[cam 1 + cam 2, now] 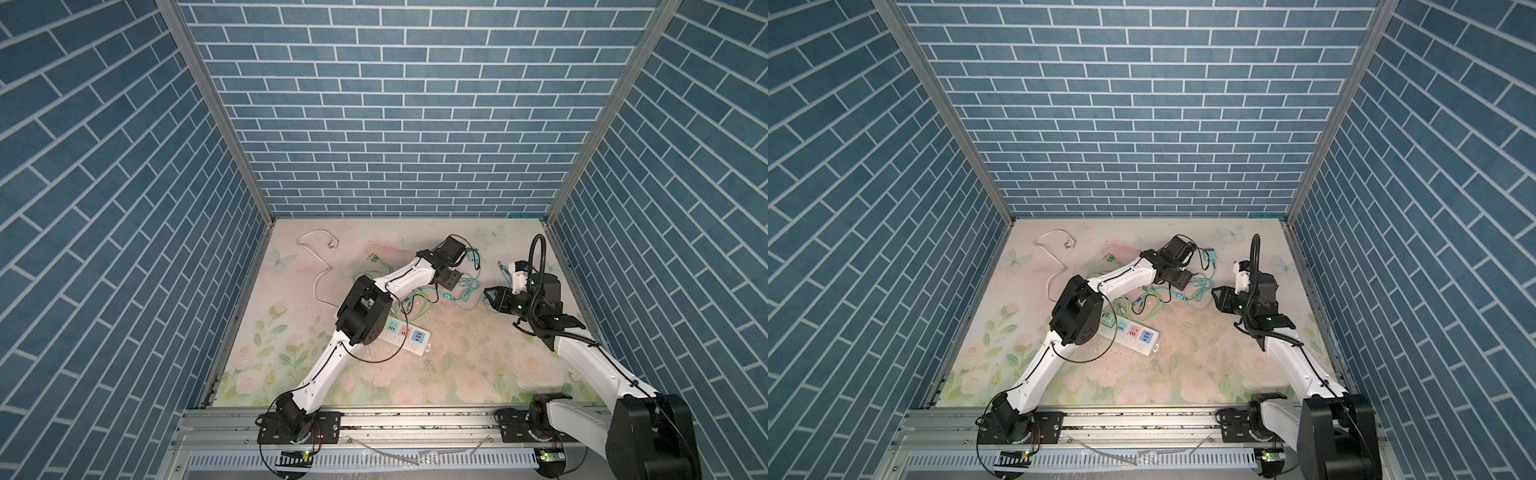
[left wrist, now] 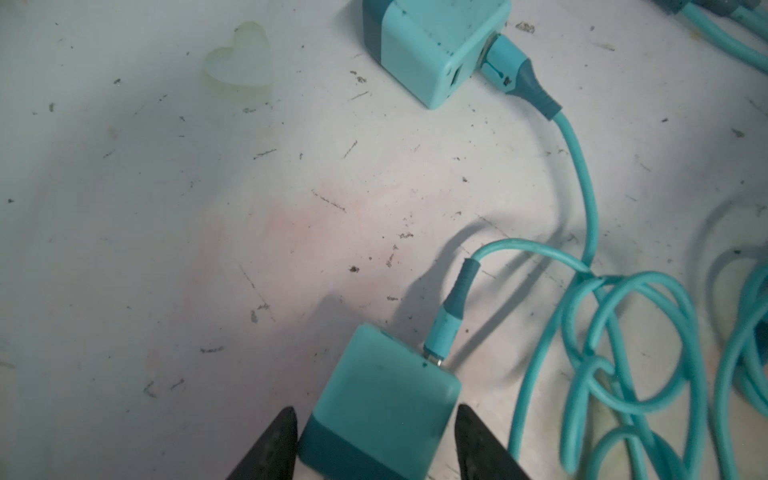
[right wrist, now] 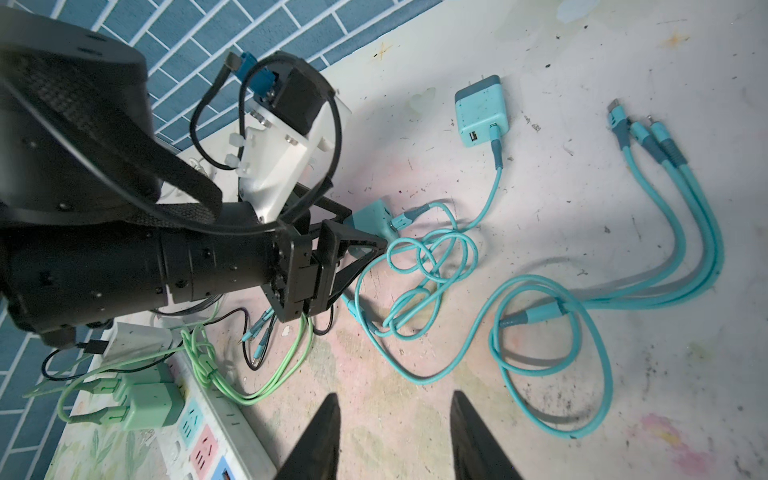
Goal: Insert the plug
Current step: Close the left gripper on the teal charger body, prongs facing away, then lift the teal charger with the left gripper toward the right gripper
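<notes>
In the left wrist view a teal plug (image 2: 386, 386) with a darker base and a teal cable in its end sits between my left gripper's (image 2: 376, 411) black fingers, which are still closing on it. In the right wrist view that plug (image 3: 370, 218) is low over the table, inside the left gripper (image 3: 374, 228). The white power strip (image 1: 409, 338) (image 1: 1133, 336) lies in front of it, partly hidden by the left arm's elbow. My right gripper (image 3: 395, 397) hovers open over bare table with nothing between its fingers, to the right of the cables (image 1: 490, 295).
A second teal plug (image 2: 432, 50) (image 3: 482, 112) lies further back. Teal cables (image 3: 540, 311) loop across the table. Green cables (image 1: 399, 303) and a green plug (image 3: 149, 403) sit at the strip. A white cable (image 1: 316, 266) runs along the back left. Blue brick walls enclose the table.
</notes>
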